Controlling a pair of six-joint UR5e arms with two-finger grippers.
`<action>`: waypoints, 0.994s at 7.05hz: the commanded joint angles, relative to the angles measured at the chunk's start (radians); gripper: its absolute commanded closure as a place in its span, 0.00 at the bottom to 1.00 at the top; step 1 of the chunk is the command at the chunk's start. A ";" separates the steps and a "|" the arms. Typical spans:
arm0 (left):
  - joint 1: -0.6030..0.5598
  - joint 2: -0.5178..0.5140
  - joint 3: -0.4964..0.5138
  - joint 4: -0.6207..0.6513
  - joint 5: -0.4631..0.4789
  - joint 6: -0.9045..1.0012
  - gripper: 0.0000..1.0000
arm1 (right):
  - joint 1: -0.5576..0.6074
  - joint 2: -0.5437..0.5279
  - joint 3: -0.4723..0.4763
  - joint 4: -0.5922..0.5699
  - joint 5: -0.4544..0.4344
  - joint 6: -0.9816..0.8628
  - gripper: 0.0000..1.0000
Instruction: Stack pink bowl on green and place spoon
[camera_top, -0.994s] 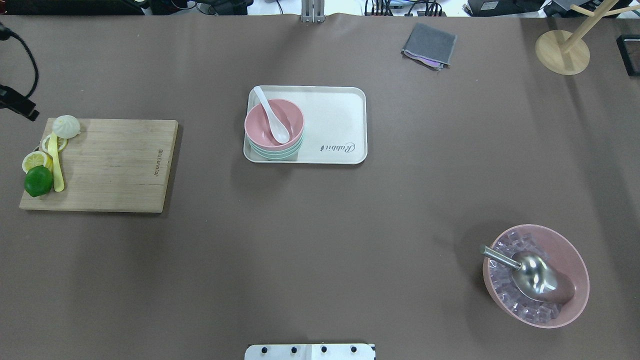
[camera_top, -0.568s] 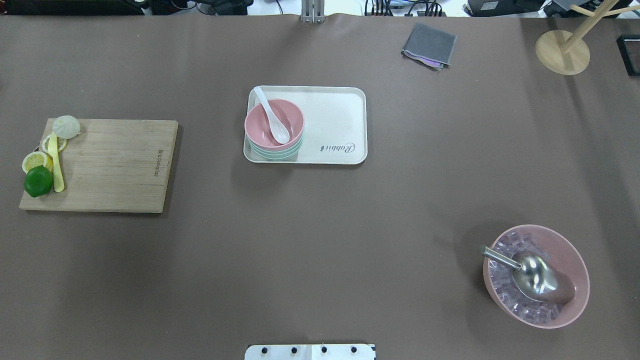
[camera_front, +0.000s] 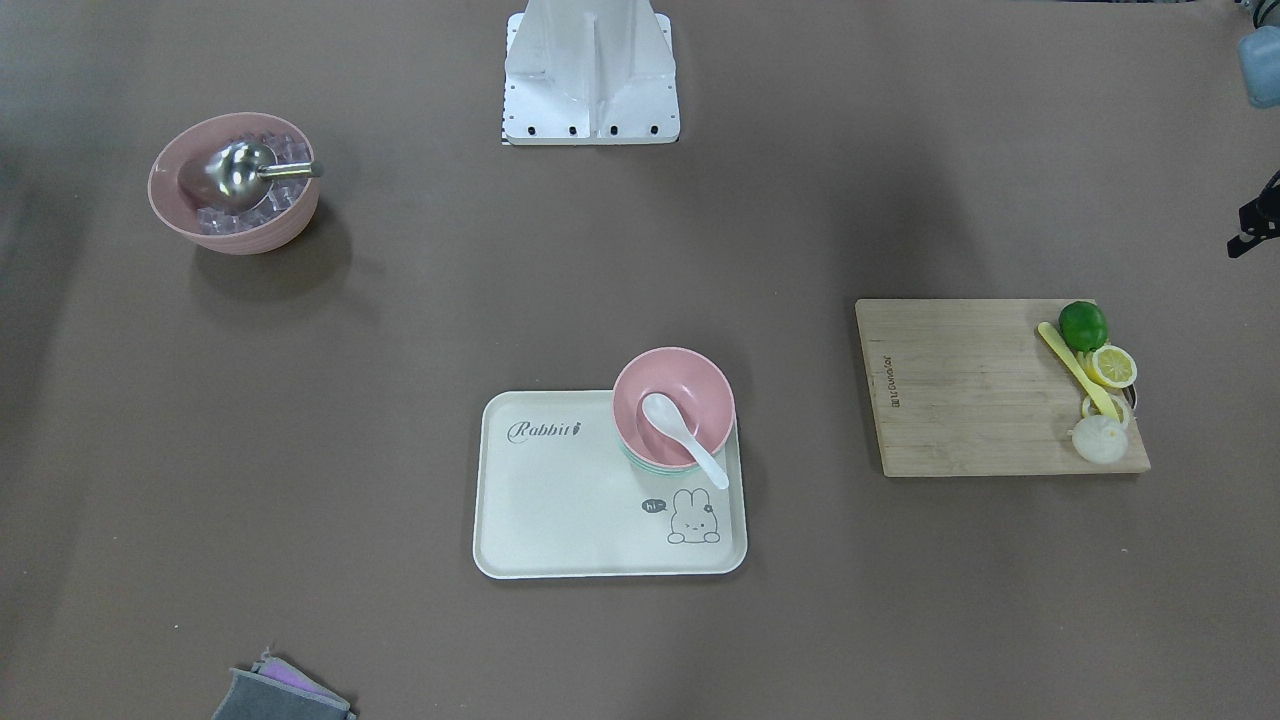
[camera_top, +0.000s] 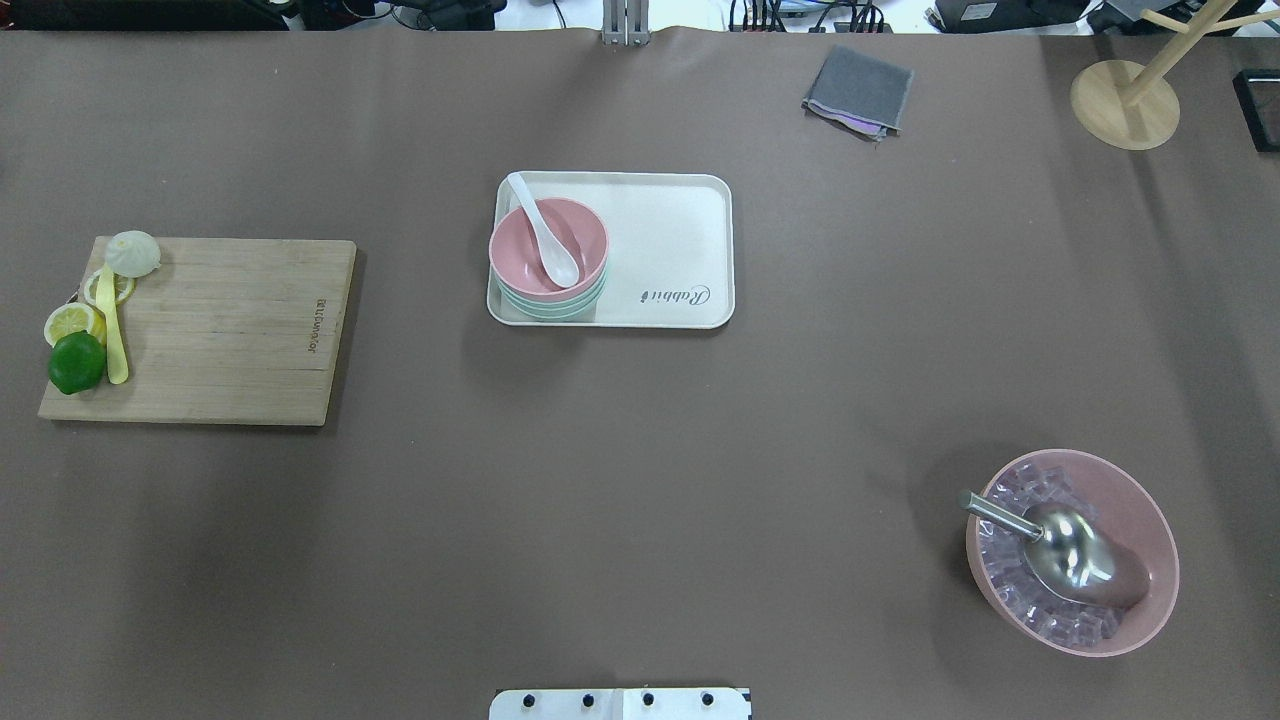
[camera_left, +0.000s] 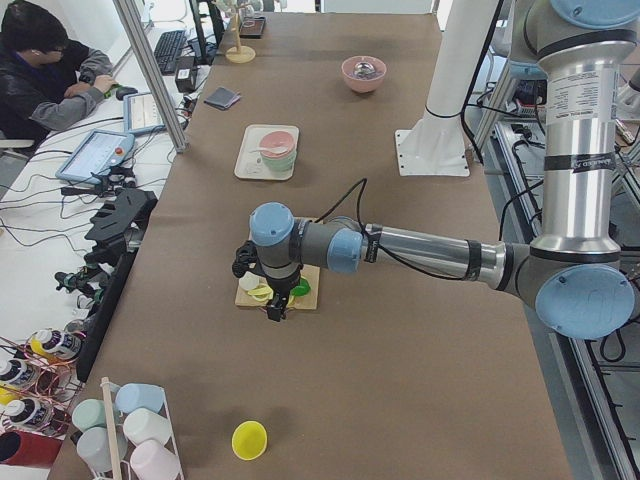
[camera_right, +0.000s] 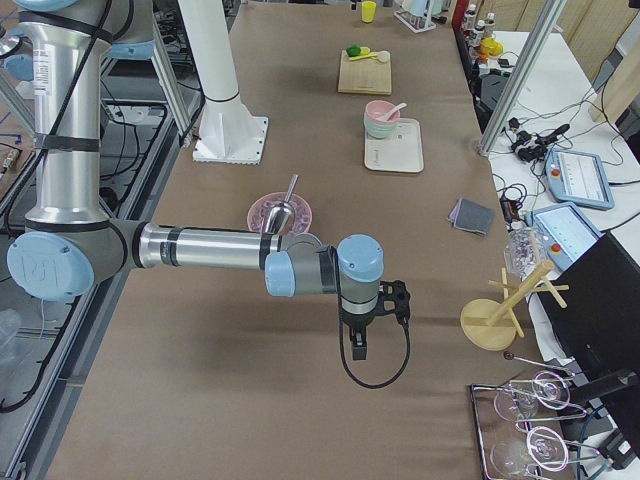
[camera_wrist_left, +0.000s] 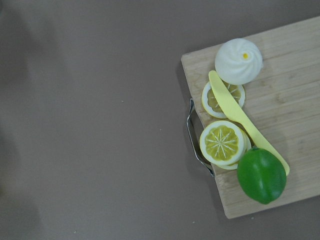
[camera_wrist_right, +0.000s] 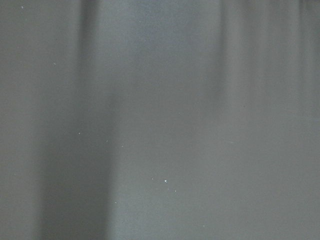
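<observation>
The pink bowl (camera_top: 575, 225) sits nested on the green bowl (camera_top: 552, 310) at the left end of the cream tray (camera_top: 680, 240). The white spoon (camera_top: 545, 238) lies in the pink bowl, its handle over the rim. They also show in the front view: pink bowl (camera_front: 695, 385), spoon (camera_front: 682, 438), tray (camera_front: 560, 500). My left gripper (camera_left: 275, 305) hangs over the cutting board's end, far from the tray. My right gripper (camera_right: 358, 348) hangs over bare table at the other end. I cannot tell whether either is open or shut.
A wooden cutting board (camera_top: 230, 330) holds a lime (camera_top: 76, 362), lemon slices, a yellow knife and a bun. A large pink bowl (camera_top: 1145, 510) of ice cubes holds a metal scoop (camera_top: 1070, 555). A grey cloth (camera_top: 860, 90) and a wooden stand (camera_top: 1125, 105) are at the far edge.
The dark part of my left gripper at the overhead view's left edge has moved out of that view. The bowls, spoon and tray have not moved.
</observation>
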 joint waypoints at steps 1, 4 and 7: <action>-0.061 -0.002 0.009 0.058 0.002 0.014 0.01 | 0.000 0.000 0.001 0.002 -0.001 0.002 0.00; -0.091 0.003 0.000 0.066 0.007 0.017 0.01 | -0.002 -0.003 0.006 0.006 0.000 0.003 0.00; -0.091 0.001 -0.023 0.061 0.081 0.017 0.01 | -0.002 -0.004 0.006 0.006 0.002 0.005 0.00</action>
